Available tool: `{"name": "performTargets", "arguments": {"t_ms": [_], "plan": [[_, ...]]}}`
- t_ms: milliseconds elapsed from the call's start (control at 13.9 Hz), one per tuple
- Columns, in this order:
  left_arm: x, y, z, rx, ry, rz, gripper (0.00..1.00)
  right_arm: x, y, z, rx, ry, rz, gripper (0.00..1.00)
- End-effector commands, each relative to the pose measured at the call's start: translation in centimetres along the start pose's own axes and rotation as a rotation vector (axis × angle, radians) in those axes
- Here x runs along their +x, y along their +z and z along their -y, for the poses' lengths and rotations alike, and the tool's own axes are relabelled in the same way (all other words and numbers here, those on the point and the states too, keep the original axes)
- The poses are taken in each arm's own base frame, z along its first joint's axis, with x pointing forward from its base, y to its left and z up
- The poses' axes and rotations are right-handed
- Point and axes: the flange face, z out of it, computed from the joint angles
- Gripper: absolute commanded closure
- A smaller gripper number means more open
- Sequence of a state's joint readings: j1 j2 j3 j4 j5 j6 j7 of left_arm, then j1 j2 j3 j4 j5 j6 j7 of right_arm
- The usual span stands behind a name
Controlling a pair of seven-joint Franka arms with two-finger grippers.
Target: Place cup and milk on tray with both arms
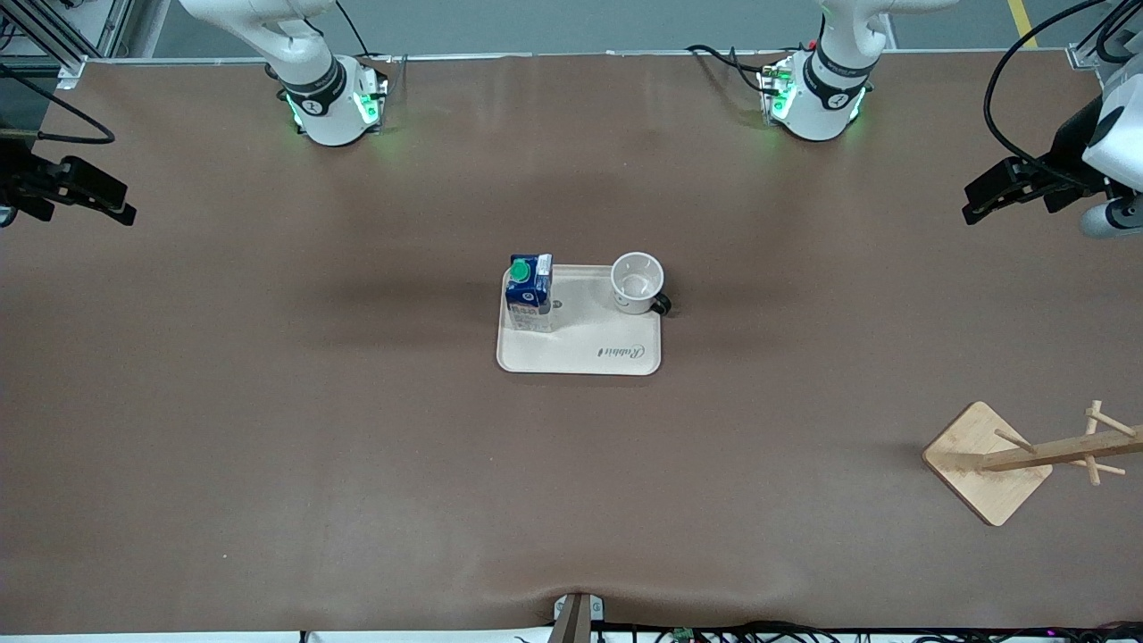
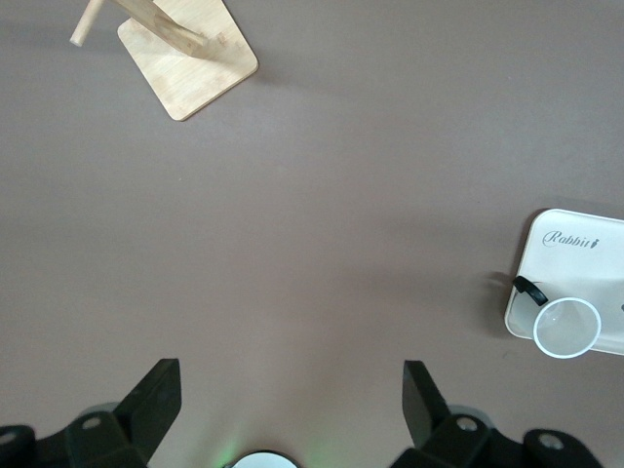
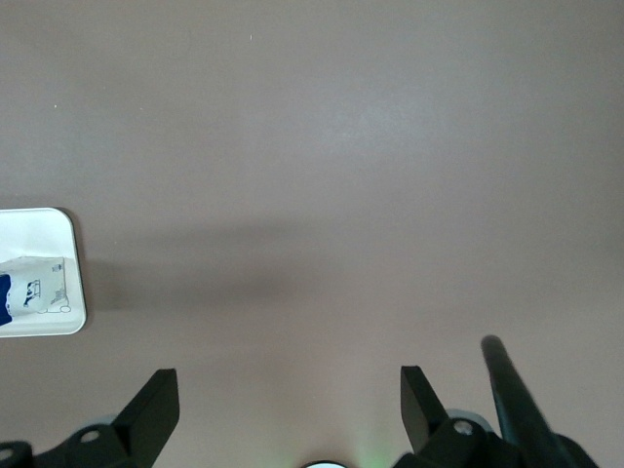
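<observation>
The cream tray (image 1: 580,350) lies mid-table. The blue milk carton (image 1: 529,290) with its green cap stands upright on the tray's corner toward the right arm's end. The white cup (image 1: 638,282) stands upright on the corner toward the left arm's end, its black handle over the tray's edge. My left gripper (image 1: 978,204) is open and empty, raised over the table's left-arm end. My right gripper (image 1: 120,207) is open and empty over the right-arm end. The left wrist view shows its open gripper (image 2: 292,395), the cup (image 2: 565,329) and tray (image 2: 575,255). The right wrist view shows its open gripper (image 3: 290,395), the tray (image 3: 34,229) and carton (image 3: 29,288).
A wooden peg stand on a square base (image 1: 987,464) sits near the front camera toward the left arm's end; it also shows in the left wrist view (image 2: 190,58). Brown tabletop (image 1: 357,429) surrounds the tray.
</observation>
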State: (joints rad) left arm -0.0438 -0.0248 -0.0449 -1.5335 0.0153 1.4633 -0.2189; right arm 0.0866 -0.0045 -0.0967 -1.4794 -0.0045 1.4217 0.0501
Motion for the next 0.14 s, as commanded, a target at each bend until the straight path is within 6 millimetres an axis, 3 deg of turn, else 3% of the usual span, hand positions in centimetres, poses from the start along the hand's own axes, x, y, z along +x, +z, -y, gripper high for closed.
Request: {"name": "performTargets", "arguments": {"t_ms": [0, 72], "plan": [[-0.33, -0.69, -0.15, 0.003, -0.008, 0.008, 0.00, -0.31, -0.15, -0.26, -0.008, -0.014, -0.001, 0.00], [-0.34, -0.69, -0.15, 0.003, -0.008, 0.008, 0.00, -0.24, -0.07, -0.47, -0.005, -0.010, 0.000, 0.00]]}}
